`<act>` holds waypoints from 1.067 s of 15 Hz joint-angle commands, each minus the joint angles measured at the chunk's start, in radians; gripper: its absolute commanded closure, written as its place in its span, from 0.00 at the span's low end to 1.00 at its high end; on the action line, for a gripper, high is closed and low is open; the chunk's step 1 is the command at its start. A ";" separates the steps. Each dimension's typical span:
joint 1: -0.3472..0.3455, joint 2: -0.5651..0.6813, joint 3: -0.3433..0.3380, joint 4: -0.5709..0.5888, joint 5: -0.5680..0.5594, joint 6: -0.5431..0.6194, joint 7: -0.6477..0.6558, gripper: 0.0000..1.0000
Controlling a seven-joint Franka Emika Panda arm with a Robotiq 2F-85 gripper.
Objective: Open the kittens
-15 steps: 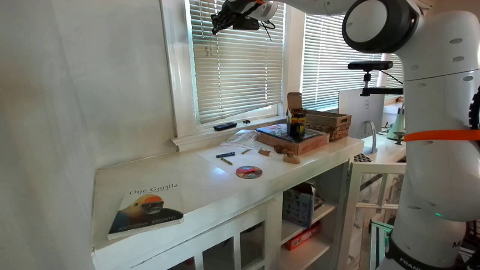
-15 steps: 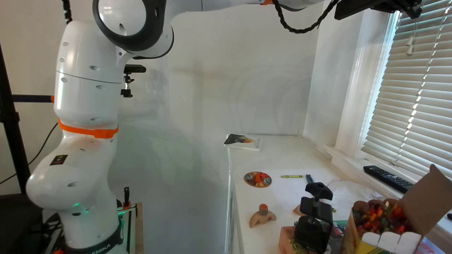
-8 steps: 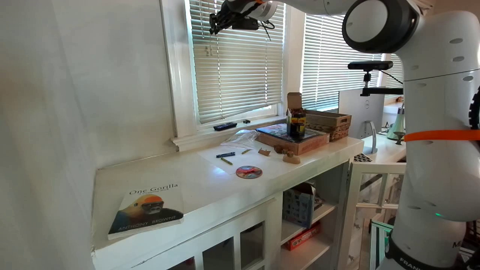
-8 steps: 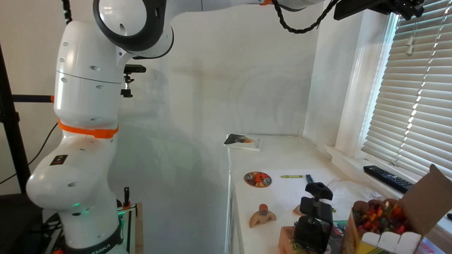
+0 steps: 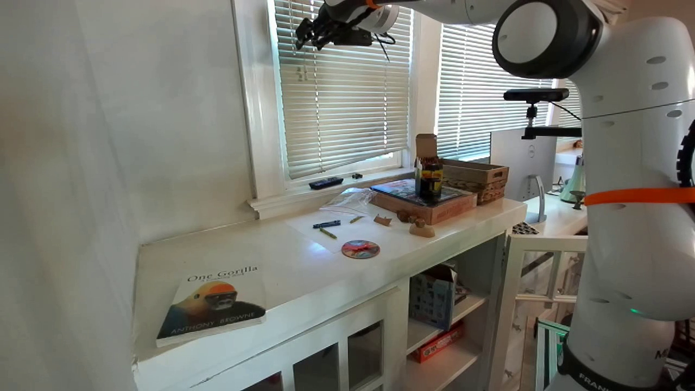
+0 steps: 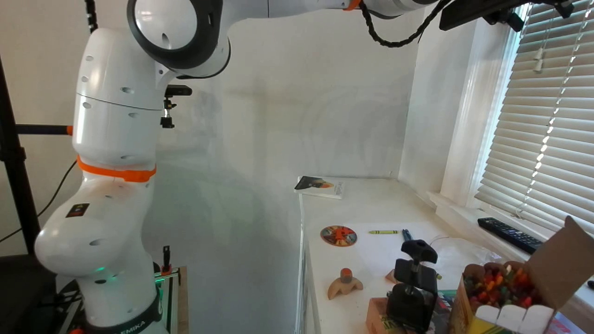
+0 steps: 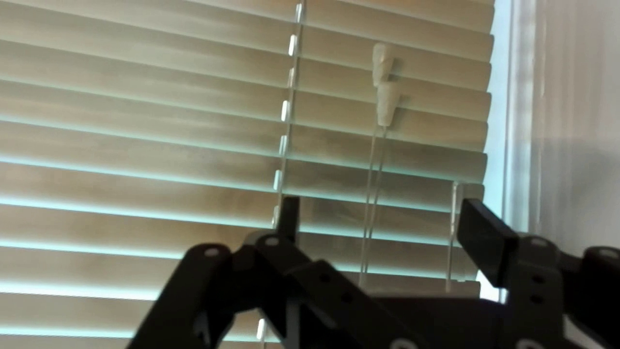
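Overhead, near the window frame (image 5: 259, 98): a black gripper (image 7: 383, 222) with jaws spread well apart, facing the white slatted blind (image 5: 347, 114), hung down nearly to the painted sill (image 5: 293, 196). Cropped at the upper border in both exterior views, the top of that blind; alongside, a second blind (image 5: 472, 98), partly hidden behind the robot arm (image 5: 635, 163). Lost behind the gripper's dark fingers (image 7: 289, 218) in the wrist view, the far lengths of two slender pull cords (image 7: 368, 194), with depth relative to the fingertips impossible to judge. Near one finger, a clear strip (image 7: 452, 228) too faint to identify. Cut off low in an exterior view, an open carton (image 6: 566, 271) of colored sticks (image 6: 501, 283); left of it, a black knobbed fixture (image 6: 413, 292), blocking part of a low box (image 6: 377, 315).

Up close, narrow overlapping slats (image 7: 145, 155) with light leaking through the cord holes, and small tapered tassels (image 7: 387, 104), pale and smooth. Below, on a glossy white counter (image 5: 244, 244): a flat paperback (image 5: 214, 304), a round printed disc (image 5: 360, 249), a crinkled clear bag (image 5: 350, 200) and, farther along, a woven basket (image 5: 491, 191). On the sill, a slim black remote (image 5: 326, 183).
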 commanded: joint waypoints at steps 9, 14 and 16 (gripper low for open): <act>-0.002 0.068 0.001 0.063 0.010 0.021 0.015 0.54; -0.004 0.079 0.005 0.076 0.017 0.016 0.011 0.92; -0.005 0.083 0.006 0.080 0.020 0.016 0.010 1.00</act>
